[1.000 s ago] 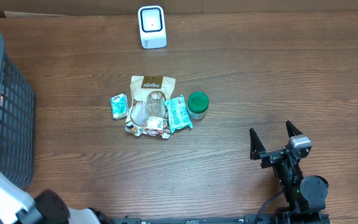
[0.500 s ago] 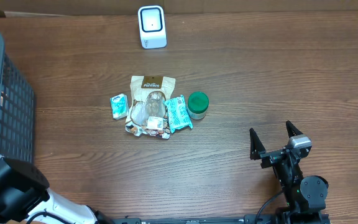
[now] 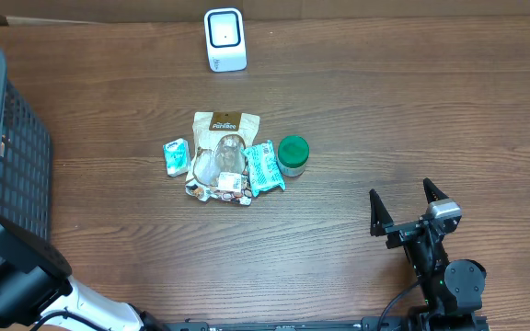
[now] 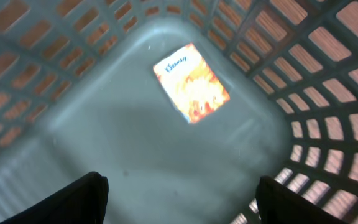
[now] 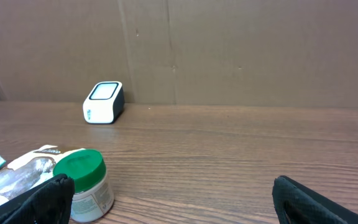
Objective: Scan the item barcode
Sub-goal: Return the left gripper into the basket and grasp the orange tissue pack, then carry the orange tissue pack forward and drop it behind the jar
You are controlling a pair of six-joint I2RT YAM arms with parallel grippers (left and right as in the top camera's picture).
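Note:
My left gripper (image 4: 180, 186) hangs open inside the dark mesh basket (image 4: 316, 118); nothing is between its fingers. Below it an orange packet (image 4: 191, 83) lies flat on the basket floor. The white barcode scanner (image 3: 225, 39) stands at the table's far edge, also visible as the scanner (image 5: 103, 102) in the right wrist view. A pile of items sits mid-table: a brown pouch (image 3: 225, 124), teal packets (image 3: 264, 167) and a green-lidded jar (image 3: 293, 154). My right gripper (image 3: 400, 191) rests open and empty at the lower right, well apart from the jar (image 5: 82, 180).
The basket (image 3: 7, 184) takes up the table's left edge, and my left arm (image 3: 12, 276) reaches over it from the lower left corner. A cardboard wall (image 5: 229, 50) rises behind the scanner.
My left arm has swung up from the bottom-left corner and now reaches over the basket. The right arm and the pile of items have not moved.

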